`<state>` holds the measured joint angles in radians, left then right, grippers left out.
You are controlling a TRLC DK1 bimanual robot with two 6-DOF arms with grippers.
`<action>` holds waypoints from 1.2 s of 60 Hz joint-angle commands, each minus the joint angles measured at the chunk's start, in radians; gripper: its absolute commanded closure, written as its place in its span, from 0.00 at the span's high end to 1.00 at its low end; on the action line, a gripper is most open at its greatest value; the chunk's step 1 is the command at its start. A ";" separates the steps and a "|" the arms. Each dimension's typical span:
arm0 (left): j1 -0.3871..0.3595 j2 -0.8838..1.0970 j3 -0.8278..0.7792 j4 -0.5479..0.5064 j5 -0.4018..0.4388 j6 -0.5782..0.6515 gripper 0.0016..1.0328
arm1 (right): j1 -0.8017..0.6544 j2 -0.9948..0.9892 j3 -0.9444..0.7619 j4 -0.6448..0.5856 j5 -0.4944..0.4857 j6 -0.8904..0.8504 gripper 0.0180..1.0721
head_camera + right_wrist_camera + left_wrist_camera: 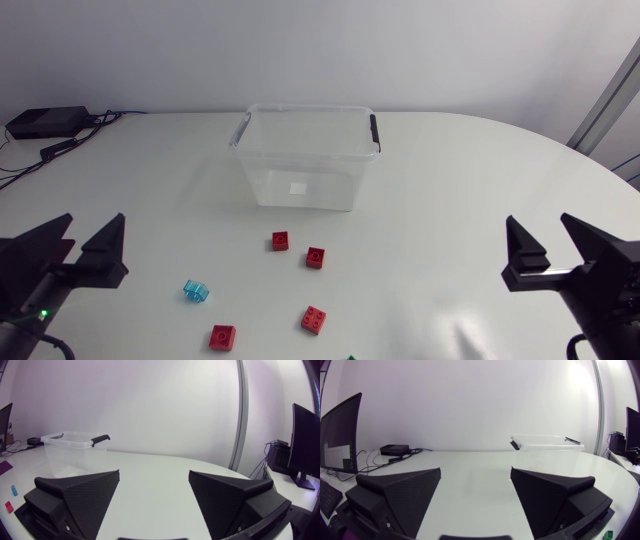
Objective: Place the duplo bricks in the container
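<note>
White table (450, 170); clear container (305, 108) at far centre, only a white label (298, 188) on its floor. Left gripper (92, 232) and right gripper (540, 235) at the near corners, both spread wide, unloaded. Head view alone shows four red duplo bricks (316, 257) and a blue brick (196, 291) together, before the container; left wrist view catches only a green brick (609, 534).

You worked at a white, evenly lit table (470, 462). Ahead of your left gripper (475, 471), a black box (395, 450) and cables (418, 451) lay near its far edge, before a plain white wall (470, 400).
</note>
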<state>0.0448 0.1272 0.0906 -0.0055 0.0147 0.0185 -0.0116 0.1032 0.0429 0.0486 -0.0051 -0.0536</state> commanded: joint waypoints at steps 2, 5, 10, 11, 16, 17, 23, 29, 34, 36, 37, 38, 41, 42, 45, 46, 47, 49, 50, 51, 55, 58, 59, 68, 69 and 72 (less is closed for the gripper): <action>-0.008 0.196 0.155 -0.001 -0.005 -0.020 0.94 | 0.010 0.158 0.086 0.053 0.005 0.032 0.95; -0.011 0.301 0.232 -0.051 -0.007 -0.023 0.94 | 0.012 0.227 0.124 0.057 0.005 0.037 0.95; -0.014 0.453 0.350 -0.159 -0.010 -0.019 0.94 | 0.027 0.320 0.183 0.048 0.007 0.057 0.95; -0.017 0.483 0.379 -0.191 -0.012 -0.015 0.94 | 0.036 0.342 0.196 0.042 0.007 0.060 0.95; -0.069 0.664 0.549 -0.406 -0.061 0.116 0.94 | 0.091 0.420 0.256 0.005 0.028 0.070 0.95; -0.083 0.697 0.575 -0.439 -0.071 0.150 0.94 | 0.102 0.435 0.267 -0.004 0.031 0.070 0.95; -0.103 0.833 0.666 -0.576 -0.068 0.264 0.93 | 0.156 0.541 0.351 -0.092 0.042 0.086 0.95; -0.126 0.916 0.683 -0.645 -0.068 0.327 0.93 | 0.196 0.632 0.426 -0.176 0.039 0.113 0.95; -0.138 0.986 0.712 -0.712 -0.070 0.374 0.93 | 0.216 0.696 0.480 -0.240 0.027 0.146 0.95; -0.137 1.013 0.722 -0.745 -0.068 0.409 0.93 | 0.225 0.719 0.500 -0.268 0.019 0.156 0.95; -0.138 1.026 0.729 -0.765 -0.068 0.420 0.93 | 0.231 0.731 0.509 -0.279 0.016 0.167 0.95; -0.141 1.040 0.733 -0.786 -0.068 0.434 0.93 | 0.237 0.744 0.520 -0.294 0.010 0.173 0.95; -0.148 1.072 0.747 -0.844 -0.068 0.465 0.93 | 0.256 0.783 0.551 -0.339 0.002 0.187 0.95; -0.152 1.082 0.748 -0.863 -0.067 0.471 0.93 | 0.263 0.797 0.561 -0.349 0.002 0.198 0.95; -0.186 1.098 0.750 -0.939 -0.067 0.502 0.93 | 0.286 0.836 0.588 -0.378 0.002 0.225 0.95; -0.192 1.101 0.748 -0.955 -0.068 0.506 0.93 | 0.291 0.845 0.594 -0.383 0.002 0.233 0.95; -0.206 1.103 0.747 -0.979 -0.067 0.515 0.93 | 0.297 0.854 0.598 -0.386 0.002 0.239 0.95; -0.234 1.108 0.744 -1.024 -0.067 0.525 0.93 | 0.314 0.874 0.609 -0.394 0.001 0.250 0.95; -0.253 1.114 0.742 -1.054 -0.067 0.532 0.93 | 0.328 0.889 0.617 -0.395 0.001 0.261 0.95; -0.267 1.117 0.742 -1.073 -0.067 0.537 0.93 | 0.337 0.905 0.621 -0.400 0.001 0.267 0.95; -0.313 1.128 0.742 -1.128 -0.067 0.541 0.91 | 0.360 0.949 0.643 -0.411 0.001 0.291 0.95; -0.350 1.154 0.742 -1.157 -0.062 0.534 0.88 | 0.383 0.978 0.655 -0.412 0.001 0.317 0.95; -0.362 1.166 0.742 -1.168 -0.058 0.526 0.87 | 0.392 0.987 0.657 -0.412 0.001 0.328 0.95; -0.539 1.272 0.709 -1.214 -0.001 0.399 0.80 | 0.475 1.041 0.670 -0.389 0.005 0.382 0.95; -0.551 1.281 0.710 -1.214 0.004 0.385 0.80 | 0.481 1.044 0.670 -0.385 0.007 0.383 0.95; -0.589 1.307 0.713 -1.214 0.021 0.356 0.80 | 0.495 1.055 0.672 -0.372 0.008 0.390 0.95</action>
<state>-0.4900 1.3865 0.8124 -1.1992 0.0116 0.4408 0.4580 1.1320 0.6888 -0.3374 0.0006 0.2893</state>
